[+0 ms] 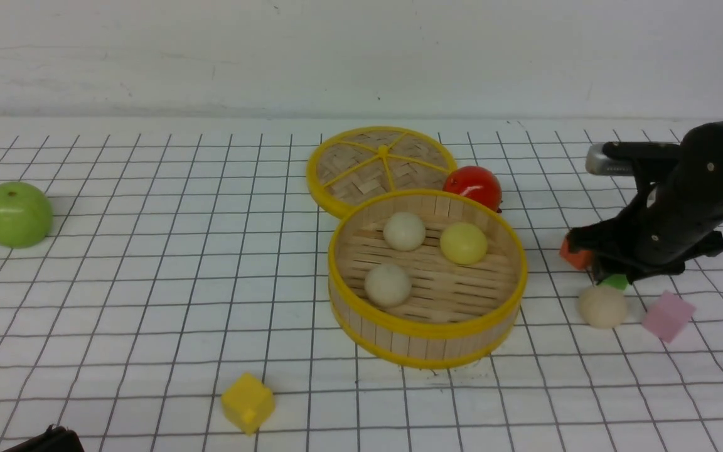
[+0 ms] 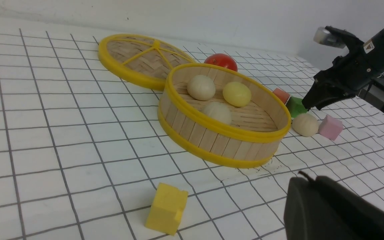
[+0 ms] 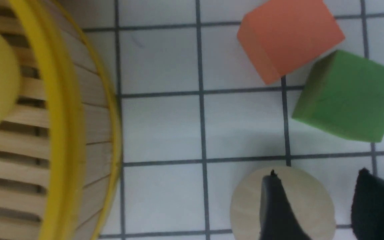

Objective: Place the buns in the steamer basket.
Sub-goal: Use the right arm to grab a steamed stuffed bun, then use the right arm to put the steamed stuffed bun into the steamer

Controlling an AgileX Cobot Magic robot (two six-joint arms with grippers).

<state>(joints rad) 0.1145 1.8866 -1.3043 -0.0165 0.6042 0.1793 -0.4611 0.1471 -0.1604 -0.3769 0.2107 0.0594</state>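
Note:
The steamer basket (image 1: pixel 427 351) stands mid-table and holds two cream buns (image 1: pixel 404 230) (image 1: pixel 388 284) and one pale yellow bun (image 1: pixel 464 243). A third cream bun (image 1: pixel 602 306) lies on the table to the basket's right, between a green cube and a pink cube. My right gripper (image 1: pixel 606 276) hangs just above this bun, open. In the right wrist view one finger crosses over the bun (image 3: pixel 315 200) and the other stands beside it, with the gripper (image 3: pixel 318 173) gripping nothing. My left gripper (image 2: pixel 307 176) is shut and empty, raised near the table's front edge.
The flat woven lid (image 1: pixel 380 166) and a red tomato (image 1: pixel 473 185) lie behind the basket. An orange cube (image 1: pixel 573 254), a green cube (image 1: pixel 615 281) and a pink cube (image 1: pixel 668 316) crowd the loose bun. A green apple (image 1: pixel 15 213) sits far left and a yellow cube (image 1: pixel 247 402) in front.

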